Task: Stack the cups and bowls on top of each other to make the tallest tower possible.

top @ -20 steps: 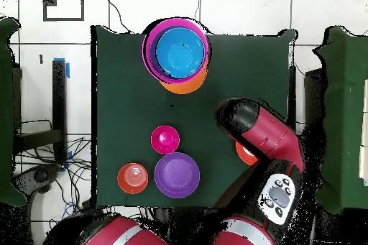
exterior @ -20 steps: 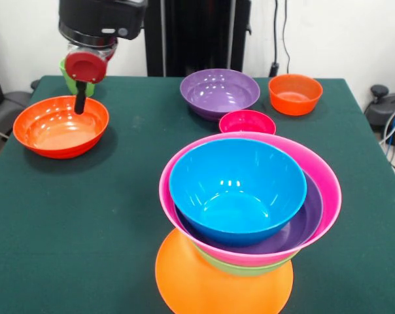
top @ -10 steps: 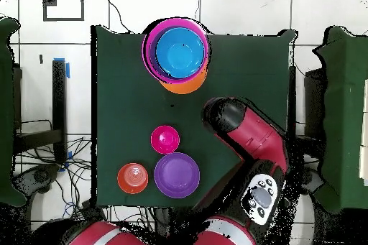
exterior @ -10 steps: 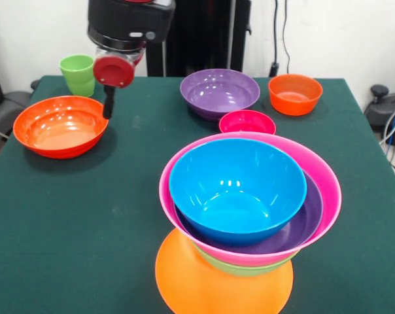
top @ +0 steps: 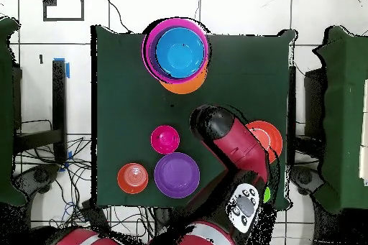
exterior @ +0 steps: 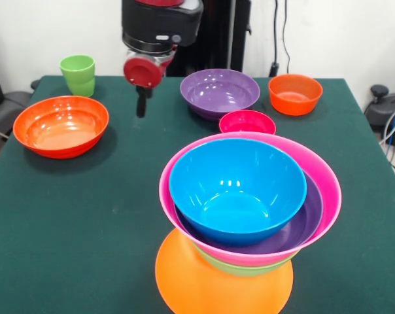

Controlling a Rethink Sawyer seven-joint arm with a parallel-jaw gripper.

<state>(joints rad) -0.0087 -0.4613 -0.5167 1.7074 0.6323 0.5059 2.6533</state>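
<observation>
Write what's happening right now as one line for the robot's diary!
gripper: empty, above table between red-orange bowl and purple bowl | tower: blue bowl on top | cup: unstacked

A dark green cloth-covered table [exterior: 67,216] stood before a plain white wall [exterior: 341,33]. Black cables [exterior: 276,33] hung down that wall behind the table's far edge. In the overhead view the floor [top: 244,8] around the table was pale tile with dark grout lines, and tangled cables [top: 50,170] lay on it beside the table. Dark green surfaces [top: 345,113] flanked the table on both sides.
</observation>
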